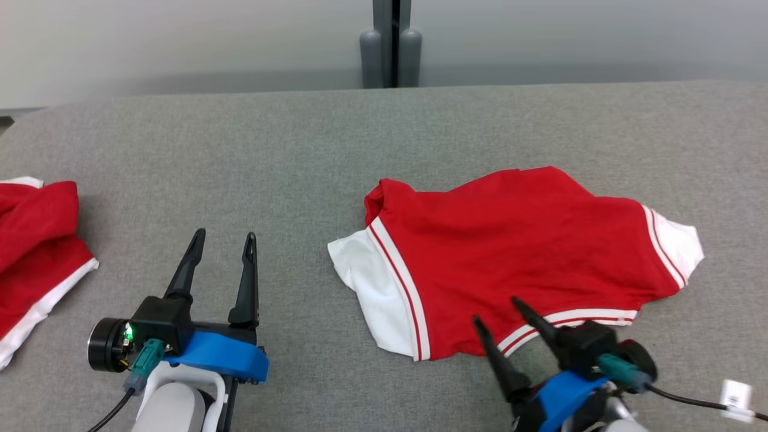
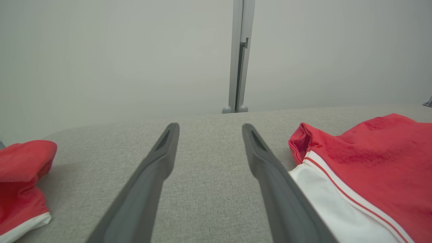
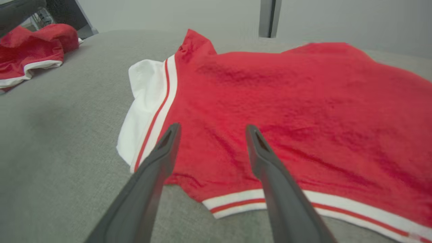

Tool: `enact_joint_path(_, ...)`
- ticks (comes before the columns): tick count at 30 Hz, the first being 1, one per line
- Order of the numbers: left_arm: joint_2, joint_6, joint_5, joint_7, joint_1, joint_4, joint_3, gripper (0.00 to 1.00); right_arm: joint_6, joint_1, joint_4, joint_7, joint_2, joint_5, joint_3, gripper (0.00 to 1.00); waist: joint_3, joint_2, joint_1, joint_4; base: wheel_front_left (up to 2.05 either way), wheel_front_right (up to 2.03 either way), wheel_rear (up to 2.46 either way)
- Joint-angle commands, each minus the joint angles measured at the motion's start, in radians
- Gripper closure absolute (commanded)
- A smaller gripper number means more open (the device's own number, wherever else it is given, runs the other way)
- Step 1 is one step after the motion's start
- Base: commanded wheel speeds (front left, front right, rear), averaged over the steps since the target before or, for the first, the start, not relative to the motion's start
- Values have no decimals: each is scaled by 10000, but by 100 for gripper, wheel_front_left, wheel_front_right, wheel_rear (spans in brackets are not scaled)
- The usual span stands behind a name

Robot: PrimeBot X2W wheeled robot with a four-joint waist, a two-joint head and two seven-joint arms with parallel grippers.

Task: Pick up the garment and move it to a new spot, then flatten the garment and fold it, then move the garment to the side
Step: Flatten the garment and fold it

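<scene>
The second red garment, well to the left of the garment, is being cut off by the head view's left edge. The garment's near hem is being partly hidden by the right gripper. A white tag, right of that hem, is being shown too small to read.

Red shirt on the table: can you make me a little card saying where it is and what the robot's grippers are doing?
garment: red garment, white sleeves, spread out, slightly wrinkled
surface: grey table
left gripper: open, empty, over bare table left of the garment
right gripper: open, empty, at the garment's near hem
also there: second red garment, bunched at the table's left edge
</scene>
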Motion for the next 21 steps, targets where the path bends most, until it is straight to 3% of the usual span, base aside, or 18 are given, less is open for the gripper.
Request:
enact_joint_path(1,7,64,-9,-37,-189,-30,-33,0,1,-273,227,46,-123,85,358,0,202,0,0,163,0,0,0)
enact_joint_path(7,-75,74,14,-102,-481,60,-57,0,1,-992,1551,162,-310,193,2130,0,528,0,0,416,0,0,0)
enact_joint_path(13,-147,83,2,-145,-590,218,-46,0,1,-1594,3010,445,-342,226,2870,0,548,0,0,521,0,0,0)
enact_joint_path(14,-159,88,1,-152,-586,244,-41,0,1,-1658,3240,525,-335,243,2951,15,518,0,0,523,0,0,0)
enact_joint_path(15,-166,75,-1,-159,-573,269,-35,0,1,-1717,3435,577,-321,258,3004,52,480,0,0,523,0,0,0)
enact_joint_path(16,-166,83,-3,-164,-556,291,-28,0,1,-1764,3612,646,-304,292,3067,79,445,0,0,515,0,0,0)
enact_joint_path(17,-176,87,-4,-169,-539,318,-29,0,3,-1789,3747,683,-297,323,3119,100,398,0,0,514,0,0,0)
enact_joint_path(21,-168,96,-32,-174,-371,413,7,0,14,-1864,3718,208,-208,513,3180,100,120,0,0,456,0,0,0)
